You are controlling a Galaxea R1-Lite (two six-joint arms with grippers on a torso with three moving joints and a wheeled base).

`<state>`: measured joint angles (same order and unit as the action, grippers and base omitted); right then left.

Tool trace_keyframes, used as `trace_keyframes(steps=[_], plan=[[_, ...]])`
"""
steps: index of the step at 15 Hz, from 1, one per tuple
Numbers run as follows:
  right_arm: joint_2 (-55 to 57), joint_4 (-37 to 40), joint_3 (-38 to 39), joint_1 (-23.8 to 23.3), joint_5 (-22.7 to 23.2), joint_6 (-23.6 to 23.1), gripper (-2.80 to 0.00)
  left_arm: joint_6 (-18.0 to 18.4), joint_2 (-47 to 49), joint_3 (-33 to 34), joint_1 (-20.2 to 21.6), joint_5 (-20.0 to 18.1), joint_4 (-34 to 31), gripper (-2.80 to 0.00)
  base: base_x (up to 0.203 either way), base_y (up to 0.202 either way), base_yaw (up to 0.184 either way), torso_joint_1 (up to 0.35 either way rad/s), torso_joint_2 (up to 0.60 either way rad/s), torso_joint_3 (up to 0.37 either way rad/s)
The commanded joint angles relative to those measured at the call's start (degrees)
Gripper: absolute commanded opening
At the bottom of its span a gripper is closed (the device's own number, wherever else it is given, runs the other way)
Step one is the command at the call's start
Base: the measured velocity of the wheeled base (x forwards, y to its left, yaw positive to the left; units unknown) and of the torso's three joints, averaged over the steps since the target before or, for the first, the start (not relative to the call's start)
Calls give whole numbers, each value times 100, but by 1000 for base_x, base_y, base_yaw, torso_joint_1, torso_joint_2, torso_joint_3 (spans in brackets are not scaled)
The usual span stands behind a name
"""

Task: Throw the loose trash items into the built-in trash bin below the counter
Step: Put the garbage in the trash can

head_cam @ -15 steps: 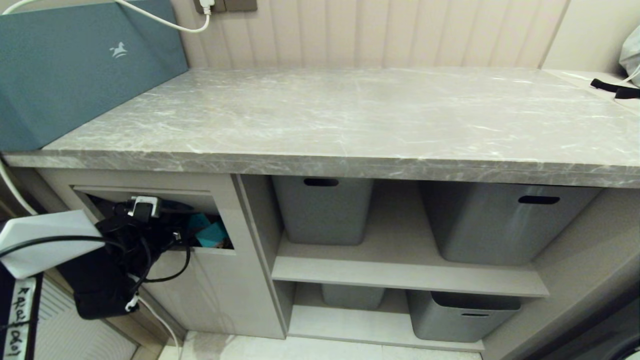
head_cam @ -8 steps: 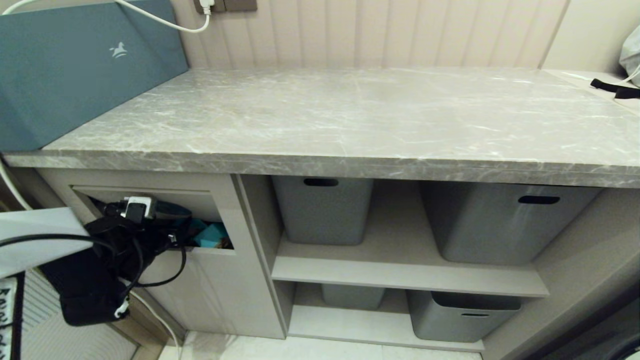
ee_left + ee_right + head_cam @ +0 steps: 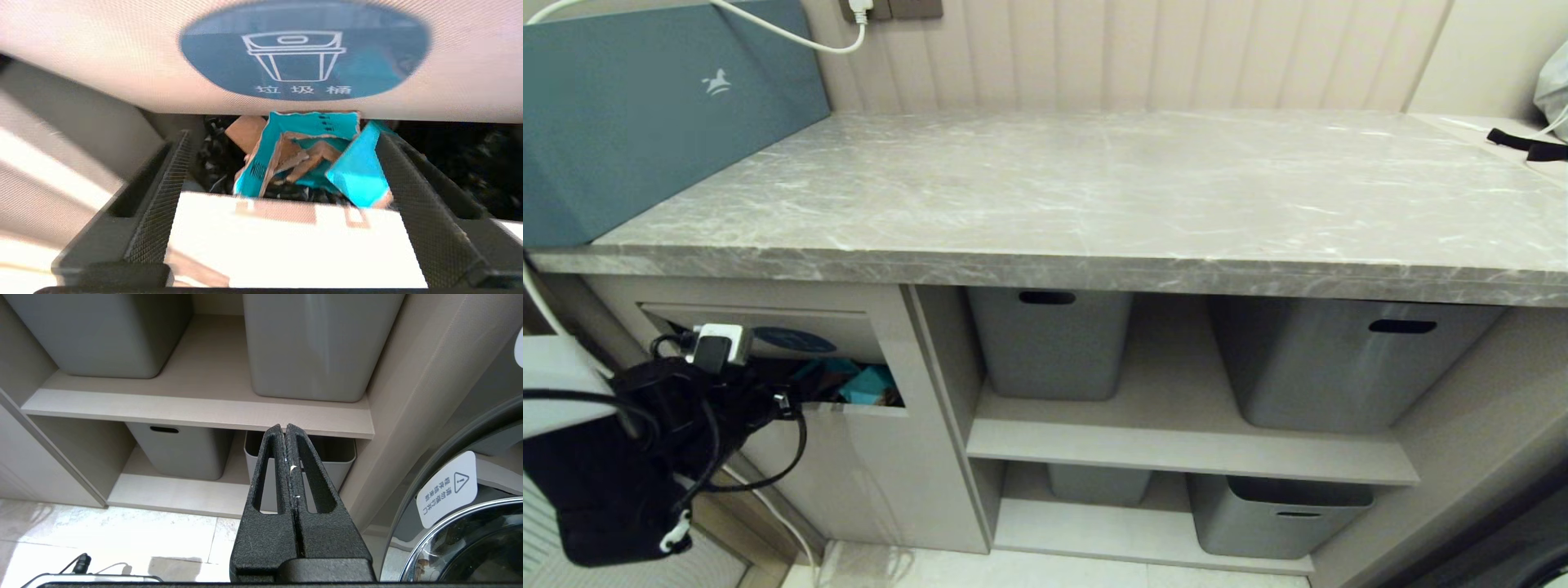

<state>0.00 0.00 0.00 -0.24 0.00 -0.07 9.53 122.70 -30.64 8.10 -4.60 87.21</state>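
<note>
My left gripper [image 3: 282,163], jaws spread and empty, faces the torn teal-and-brown cardboard scraps [image 3: 310,159] inside the beige flap-fronted bin [image 3: 122,73]; the flap may snag a fingertip.

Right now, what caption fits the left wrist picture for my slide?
Open left gripper facing teal and brown cardboard scraps lying inside the trash bin, below its flap.
</note>
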Motion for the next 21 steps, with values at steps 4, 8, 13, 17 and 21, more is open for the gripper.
trace_keyframes(steps=[4,8,13,17,21], plan=[[0,0,0,-2,0,-1,-280,-75,-817,694,20,3,45,-280,0,0,0,0,0,0],[0,0,0,-2,0,-1,-280,-118,-1113,1001,19,3,45,-280,0,0,0,0,0,0],[0,0,0,-2,0,-1,-280,-118,-1132,1122,25,3,45,-280,0,0,0,0,0,0],[0,0,0,-2,0,-1,-280,-118,-985,1079,25,3,45,-280,0,0,0,0,0,0],[0,0,0,-2,0,-1,-280,-118,-774,990,25,3,45,-280,0,0,0,0,0,0]])
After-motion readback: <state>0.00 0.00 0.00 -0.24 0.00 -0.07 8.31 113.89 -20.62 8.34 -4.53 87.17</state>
